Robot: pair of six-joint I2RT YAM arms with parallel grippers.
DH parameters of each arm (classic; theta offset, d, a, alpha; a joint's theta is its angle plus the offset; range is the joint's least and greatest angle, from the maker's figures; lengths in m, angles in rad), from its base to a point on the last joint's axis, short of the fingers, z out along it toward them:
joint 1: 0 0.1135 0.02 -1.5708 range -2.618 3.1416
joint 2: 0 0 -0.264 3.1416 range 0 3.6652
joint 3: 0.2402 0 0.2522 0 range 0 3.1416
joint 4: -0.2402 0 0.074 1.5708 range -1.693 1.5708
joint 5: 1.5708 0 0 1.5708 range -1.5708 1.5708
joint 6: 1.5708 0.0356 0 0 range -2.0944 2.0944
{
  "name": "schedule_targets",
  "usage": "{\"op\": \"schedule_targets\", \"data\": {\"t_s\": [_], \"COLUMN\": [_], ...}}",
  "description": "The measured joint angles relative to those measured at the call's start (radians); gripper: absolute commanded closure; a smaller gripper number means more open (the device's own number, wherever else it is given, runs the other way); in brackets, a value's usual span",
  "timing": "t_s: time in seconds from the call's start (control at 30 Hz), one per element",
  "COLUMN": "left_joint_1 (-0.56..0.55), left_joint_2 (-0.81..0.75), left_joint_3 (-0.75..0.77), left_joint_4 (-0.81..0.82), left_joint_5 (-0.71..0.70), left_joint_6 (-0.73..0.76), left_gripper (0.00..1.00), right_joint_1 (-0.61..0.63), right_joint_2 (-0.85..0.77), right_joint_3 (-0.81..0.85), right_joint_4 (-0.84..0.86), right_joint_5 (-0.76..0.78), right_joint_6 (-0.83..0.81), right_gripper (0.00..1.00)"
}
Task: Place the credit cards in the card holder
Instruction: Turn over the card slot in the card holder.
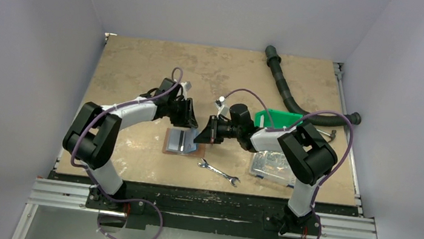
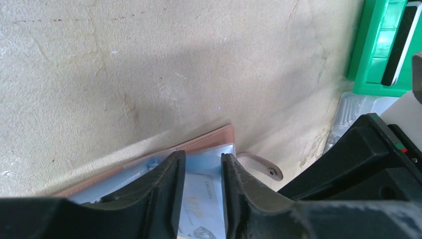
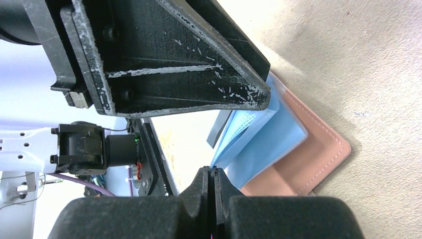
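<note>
The reddish-brown card holder [image 1: 169, 148] lies open on the table between the arms, its light blue inner leaves up. It also shows in the left wrist view [image 2: 211, 138] and the right wrist view [image 3: 318, 159]. My left gripper [image 2: 203, 158] is narrowly open, fingertips down on the holder, with a lifted light blue leaf standing between the fingers. My right gripper [image 3: 213, 172] is shut on the corner of a light blue leaf [image 3: 271, 144] and lifts it. A dark grey strip [image 3: 219, 130] stands behind the leaves; I cannot tell if it is the grey-blue card.
A green bin [image 1: 277, 118] and a clear compartment box [image 1: 274, 164] sit right of the right gripper. A wrench [image 1: 218, 173] lies near the front edge. A black hose [image 1: 286, 92] curves at the back right. The left gripper's finger [image 3: 164, 64] fills the upper right wrist view.
</note>
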Motion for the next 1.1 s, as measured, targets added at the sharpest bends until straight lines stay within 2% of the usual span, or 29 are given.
{"op": "schedule_targets", "data": {"t_s": [0.07,0.17,0.43,0.7,1.1], "left_joint_1": [0.000,0.000,0.006,0.016,0.027], "left_joint_2": [0.003,0.003,0.000,-0.021,-0.093], "left_joint_3": [-0.005,-0.010,-0.040,-0.073,-0.101], "left_joint_4": [0.002,0.014,0.043,0.050,0.047], "left_joint_5": [-0.001,0.000,0.011,0.040,0.064], "left_joint_6": [0.002,0.000,-0.006,-0.006,-0.007], "left_gripper": [0.73,0.86,0.96,1.00,1.00], "right_joint_1": [0.000,0.000,0.000,0.000,0.041], "right_joint_2": [0.000,0.000,0.000,-0.013,-0.140], "right_joint_3": [0.000,0.000,0.000,-0.005,-0.026], "right_joint_4": [0.000,0.000,0.000,-0.033,-0.080], "right_joint_5": [-0.001,0.000,0.000,0.006,0.027], "right_joint_6": [0.000,0.000,-0.002,-0.031,-0.037], "right_gripper": [0.96,0.90,0.68,0.58,0.47]}}
